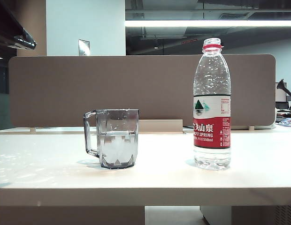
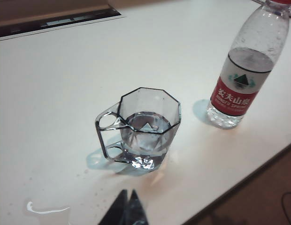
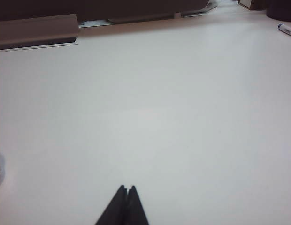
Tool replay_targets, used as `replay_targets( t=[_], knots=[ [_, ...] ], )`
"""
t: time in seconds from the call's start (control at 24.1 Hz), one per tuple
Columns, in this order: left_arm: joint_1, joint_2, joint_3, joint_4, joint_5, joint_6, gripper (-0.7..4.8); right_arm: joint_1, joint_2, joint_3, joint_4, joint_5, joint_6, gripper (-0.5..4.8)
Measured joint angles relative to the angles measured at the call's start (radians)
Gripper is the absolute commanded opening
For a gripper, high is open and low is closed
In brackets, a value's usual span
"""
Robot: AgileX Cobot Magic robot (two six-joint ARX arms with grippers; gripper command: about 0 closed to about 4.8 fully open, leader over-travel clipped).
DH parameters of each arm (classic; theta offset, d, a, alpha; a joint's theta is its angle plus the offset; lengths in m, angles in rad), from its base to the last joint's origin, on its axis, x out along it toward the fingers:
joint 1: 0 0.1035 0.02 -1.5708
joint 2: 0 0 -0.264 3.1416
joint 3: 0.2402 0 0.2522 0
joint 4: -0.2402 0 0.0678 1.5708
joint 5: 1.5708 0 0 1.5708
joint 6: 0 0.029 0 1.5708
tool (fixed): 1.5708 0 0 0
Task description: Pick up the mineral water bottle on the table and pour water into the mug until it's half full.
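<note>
Mug (image 1: 116, 138) sits left of centre on the table (image 1: 42, 164), upright, handle pointing left; you can see water (image 1: 117, 137) in it up to roughly the middle of its height; mineral water bottle (image 1: 212, 105) stands upright to its right, well apart from it, cap off, red neck ring visible, level inside hard to read; both sit on the near half of the tabletop. Left gripper (image 2: 127, 192) hovers above the table, higher than the mug's rim, clear of it, fingertips pressed together with nothing between them; you get the mug and bottle both in that wrist view. Right gripper (image 3: 126, 188) hangs over bare tabletop, tips also together, holding nothing; a pen (image 3: 287, 30) lies at the far edge in that view. Only the left arm shows in the exterior view.
</note>
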Motion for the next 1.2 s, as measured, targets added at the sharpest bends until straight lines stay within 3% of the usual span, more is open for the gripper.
replay_targets(
  t=[0.46, 0.62, 1.08, 1.2],
  knots=[
    [0.0, -0.001, -0.051, 0.023, -0.077, 0.026, -0.04, 0.0, 0.0, 0.0, 0.0, 0.0, 0.0, -0.01],
    [0.0, -0.019, -0.13, 0.119, -0.08, 0.026, -0.01, 0.0, 0.0, 0.0, 0.0, 0.0, 0.0, -0.01],
    [0.0, -0.163, -0.463, 0.433, -0.22, -0.016, -0.01, 0.0, 0.0, 0.0, 0.0, 0.0, 0.0, 0.0],
    [0.004, -0.19, -0.477, 0.392, -0.272, -0.019, -0.01, -0.001, 0.0, 0.0, 0.0, 0.0, 0.0, 0.0]
  ],
)
